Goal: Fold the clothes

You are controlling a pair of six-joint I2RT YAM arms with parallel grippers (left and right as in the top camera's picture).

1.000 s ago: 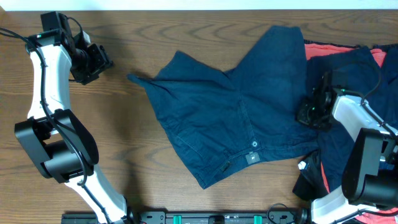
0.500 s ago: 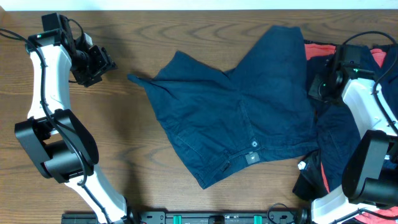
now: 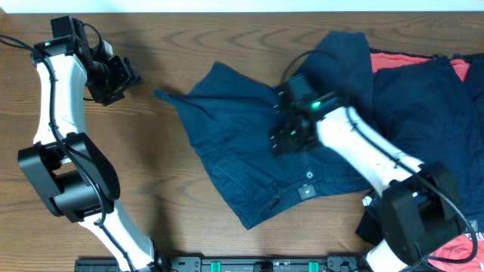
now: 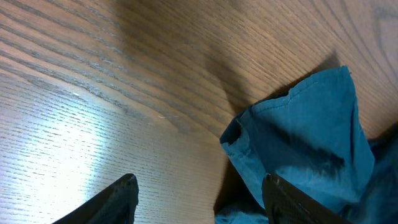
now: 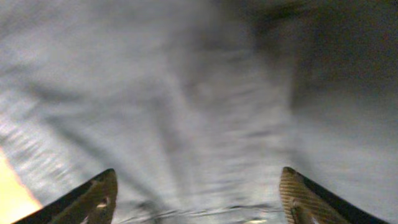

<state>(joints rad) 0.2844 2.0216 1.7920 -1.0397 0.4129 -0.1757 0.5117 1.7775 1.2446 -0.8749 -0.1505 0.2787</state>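
A pair of navy shorts (image 3: pixel 249 159) lies spread out in the middle of the table, its button (image 3: pixel 308 174) facing up. My right gripper (image 3: pixel 283 139) hovers open over the shorts' middle. In the right wrist view the gripper (image 5: pixel 199 202) is open, with blurred dark fabric (image 5: pixel 186 99) filling the frame beneath it. My left gripper (image 3: pixel 125 78) is open at the far left, short of the shorts' pointed corner (image 3: pixel 162 94). In the left wrist view that corner (image 4: pixel 298 124) lies just ahead of the right finger (image 4: pixel 292 199), and the gripper (image 4: pixel 199 202) holds nothing.
More clothes are piled at the right edge: a navy garment (image 3: pixel 423 98) over coral-red fabric (image 3: pixel 384 58). A black item (image 3: pixel 374 219) lies near the right arm's base. Bare wood (image 3: pixel 151 181) shows left of the shorts.
My right arm has swung from the pile at the right to above the middle of the shorts, and its jaws have opened. The left arm has barely moved.
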